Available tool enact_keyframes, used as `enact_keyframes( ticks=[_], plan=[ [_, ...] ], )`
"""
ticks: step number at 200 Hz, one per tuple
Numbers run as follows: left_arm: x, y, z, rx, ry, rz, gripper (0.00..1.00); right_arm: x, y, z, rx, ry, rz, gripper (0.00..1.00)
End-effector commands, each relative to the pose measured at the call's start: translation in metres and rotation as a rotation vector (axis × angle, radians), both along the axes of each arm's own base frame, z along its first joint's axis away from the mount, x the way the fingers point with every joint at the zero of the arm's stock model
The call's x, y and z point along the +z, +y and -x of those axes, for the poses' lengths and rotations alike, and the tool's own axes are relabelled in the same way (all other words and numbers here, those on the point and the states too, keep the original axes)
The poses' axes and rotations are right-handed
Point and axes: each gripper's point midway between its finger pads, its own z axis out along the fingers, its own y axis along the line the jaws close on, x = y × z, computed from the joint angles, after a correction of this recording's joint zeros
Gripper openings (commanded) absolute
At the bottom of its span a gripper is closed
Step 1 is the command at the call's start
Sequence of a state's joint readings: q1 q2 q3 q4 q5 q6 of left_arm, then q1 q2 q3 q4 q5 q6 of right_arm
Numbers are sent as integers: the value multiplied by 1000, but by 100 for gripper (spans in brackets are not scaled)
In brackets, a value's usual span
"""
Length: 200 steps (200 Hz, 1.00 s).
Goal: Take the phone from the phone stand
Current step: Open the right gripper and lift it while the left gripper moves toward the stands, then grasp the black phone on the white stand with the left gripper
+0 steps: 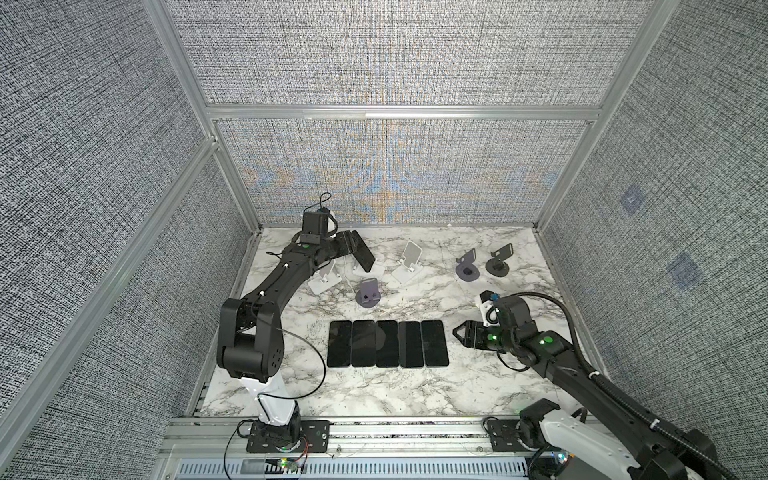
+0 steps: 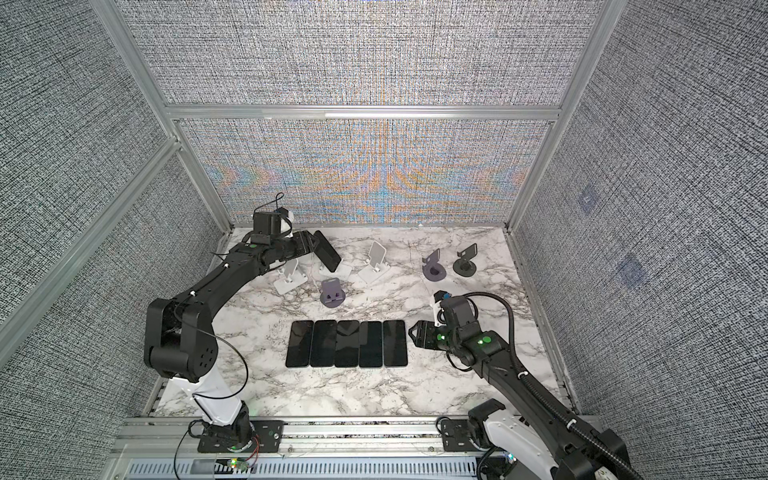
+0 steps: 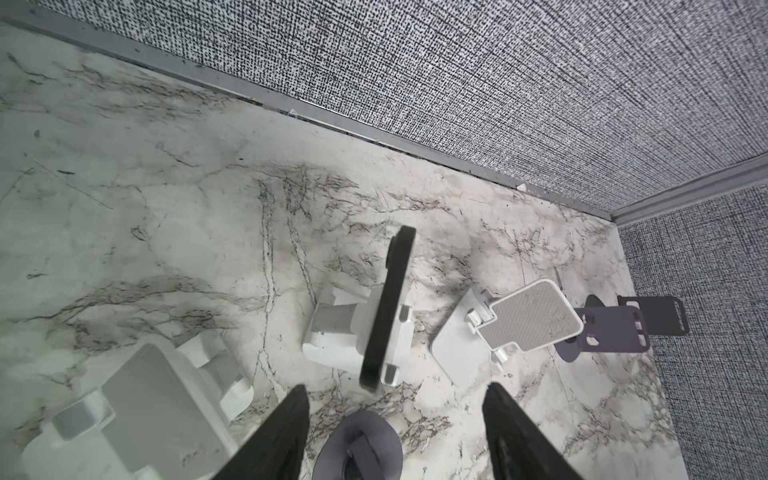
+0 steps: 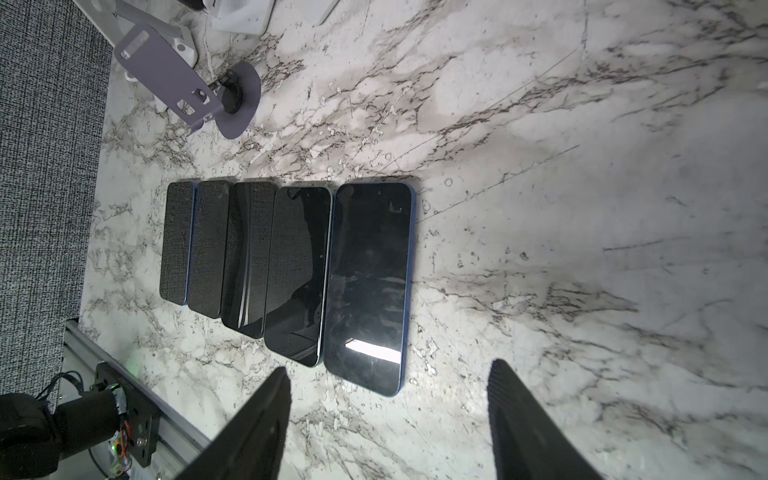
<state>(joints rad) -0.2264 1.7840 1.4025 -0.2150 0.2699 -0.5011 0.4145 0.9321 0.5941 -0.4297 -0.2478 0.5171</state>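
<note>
Left gripper (image 3: 397, 387): jaws parted, gripping nothing; the phone's near end sits just ahead of the tips.
Phone (image 3: 388, 303): mid-frame, edge-on, leaning on the white phone stand (image 3: 332, 332).
Right gripper (image 4: 389, 365): jaws parted, empty, near five flat phones (image 4: 247, 257).
Nearby: purple stand (image 3: 359, 444), bottom centre, below the left jaws.

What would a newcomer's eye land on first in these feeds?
Probably the row of five dark phones lying flat, side by side, in the middle of the marble table. Next comes the one phone propped on a white stand at the back left, with the left end effector open just short of it. The right end effector hovers open beside the row's right end.
</note>
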Motion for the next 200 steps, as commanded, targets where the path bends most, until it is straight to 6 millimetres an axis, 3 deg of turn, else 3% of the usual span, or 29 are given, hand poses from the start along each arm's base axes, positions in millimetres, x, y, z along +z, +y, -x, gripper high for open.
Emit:
enact_keyframes(
  ticks=[1, 37, 136, 200],
  plan=[
    [3, -4, -10, -1, -31, 28, 65, -4, -4, 5, 7, 19, 12, 65],
    [-13, -6, -17, -6, -8, 22, 60, -6, -5, 6, 11, 29, 11, 65],
    [-28, -17, -27, -52, 0, 45, 42, -13, -6, 7, 19, 46, 20, 66],
    [-25, -16, -29, -49, 4, 34, 21, -13, -7, 7, 12, 56, 14, 65]
  ],
)
